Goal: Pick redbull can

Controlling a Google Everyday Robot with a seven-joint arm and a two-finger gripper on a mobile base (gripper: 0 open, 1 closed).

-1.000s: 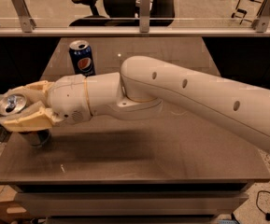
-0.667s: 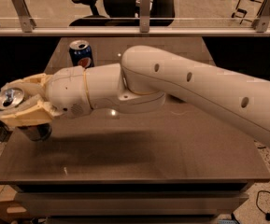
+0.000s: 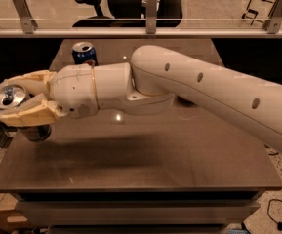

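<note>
The redbull can (image 3: pixel 9 97) shows its shiny silver top with pull tab at the far left, and its dark lower body (image 3: pixel 35 132) hangs over the table's left edge. My gripper (image 3: pixel 3 101) is shut on it, with one cream finger (image 3: pixel 27 80) behind the can and the other (image 3: pixel 26 115) in front. The can is upright, its top facing the camera. The white arm (image 3: pixel 204 89) reaches in from the right across the table.
A shorter blue Pepsi can (image 3: pixel 84 53) stands at the back left of the dark brown table (image 3: pixel 179 160), just behind the arm's wrist. A metal railing (image 3: pixel 150 32) runs along the far side, with an office chair (image 3: pixel 94 4) beyond it.
My gripper, with the redbull can in it, has risen a little and swung slightly left. The arm's wrist now sits closer to the Pepsi can, which has not moved.
</note>
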